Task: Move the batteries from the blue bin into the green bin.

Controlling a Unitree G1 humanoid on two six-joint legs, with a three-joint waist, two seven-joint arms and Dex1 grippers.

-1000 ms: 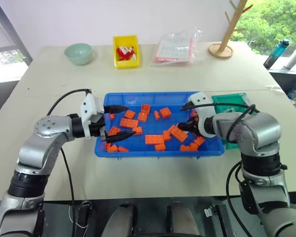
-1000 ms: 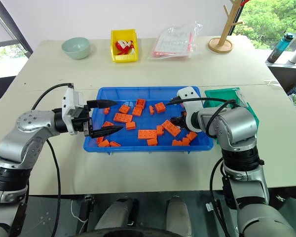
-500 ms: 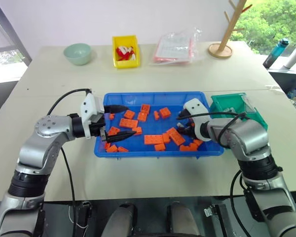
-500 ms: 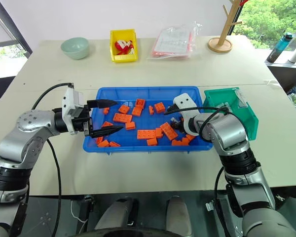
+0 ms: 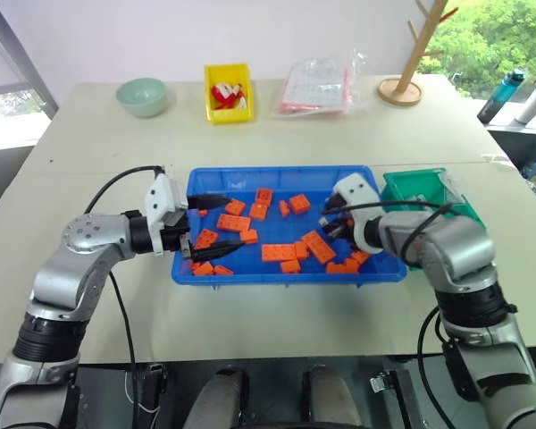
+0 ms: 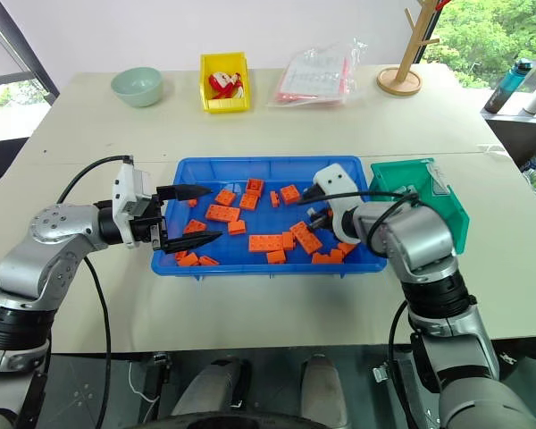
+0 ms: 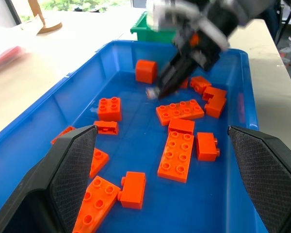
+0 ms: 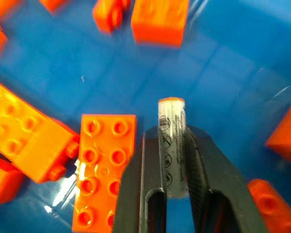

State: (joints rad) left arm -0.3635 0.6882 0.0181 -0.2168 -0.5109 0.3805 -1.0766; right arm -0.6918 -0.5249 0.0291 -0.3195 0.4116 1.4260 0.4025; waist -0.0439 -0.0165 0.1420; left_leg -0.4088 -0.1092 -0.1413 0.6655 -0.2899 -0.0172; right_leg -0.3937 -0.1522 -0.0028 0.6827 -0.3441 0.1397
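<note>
Right wrist view: right gripper (image 8: 172, 145) jaws pinch a battery (image 8: 171, 145) lengthwise between them, its capped end poking past the tips, over the blue bin (image 8: 223, 73) floor and orange blocks (image 8: 103, 170). Left gripper (image 5: 213, 224) jaws spread wide, nothing between them.

Setting: a robot test room or lab bench, indoors, not a home. Evidence noted: a plain pale table (image 5: 277, 134) against a bare white wall, laid out with sorting props, namely a blue bin (image 5: 286, 268) of orange blocks (image 5: 280, 252), a green bin (image 5: 456, 201), a small yellow bin (image 5: 229, 92), a pale green bowl (image 5: 142, 96), a clear plastic packet (image 5: 317, 85) and a wooden peg stand (image 5: 409, 54). A window showed trees (image 5: 491, 40) outside (daylight), with drink bottles (image 5: 500, 96) on a side surface.
</note>
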